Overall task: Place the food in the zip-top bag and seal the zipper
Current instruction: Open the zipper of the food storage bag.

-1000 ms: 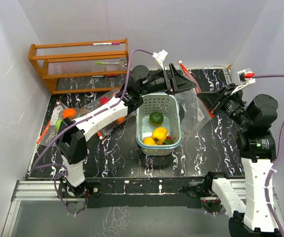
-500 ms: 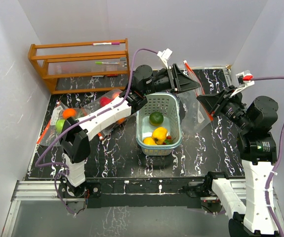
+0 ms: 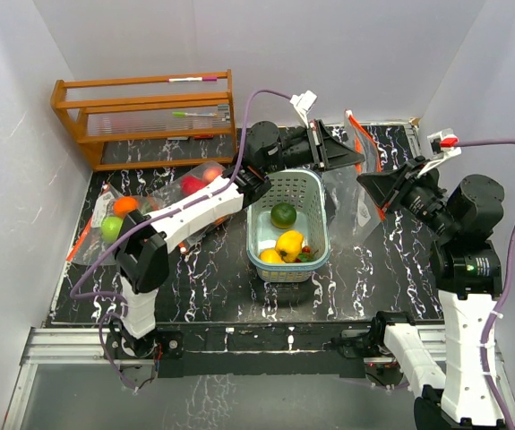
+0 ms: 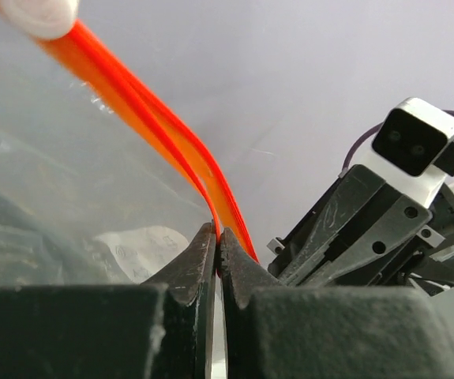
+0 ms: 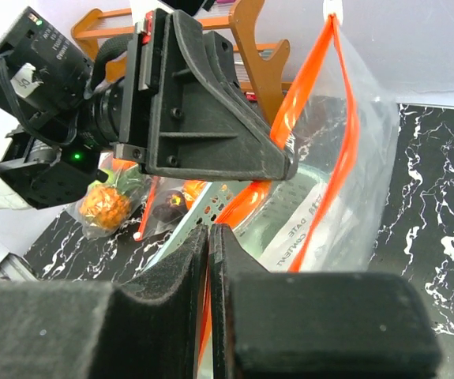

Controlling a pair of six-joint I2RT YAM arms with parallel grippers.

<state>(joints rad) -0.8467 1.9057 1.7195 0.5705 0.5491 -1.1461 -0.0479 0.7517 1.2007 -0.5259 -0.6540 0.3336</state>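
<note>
While the black left gripper (image 4: 217,239) and right gripper (image 5: 209,235) each clamp tight on the orange-zippered clear plastic bag (image 5: 361,197), yellow and green toy fruits (image 3: 289,242) lie in the teal slotted basket (image 3: 321,224).

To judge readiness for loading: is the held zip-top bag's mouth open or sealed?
Open: the zip-top bag has its two orange zipper strips bowed apart in the right wrist view.

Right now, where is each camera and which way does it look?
Top: above, behind the arms, looking down at the table; both arms show.
Left wrist: on the left arm, facing right, past the left gripper pinching the bag's orange zipper.
Right wrist: on the right arm, facing left, past the right gripper toward the left gripper.
Shared: both wrists see that zipper.
</note>
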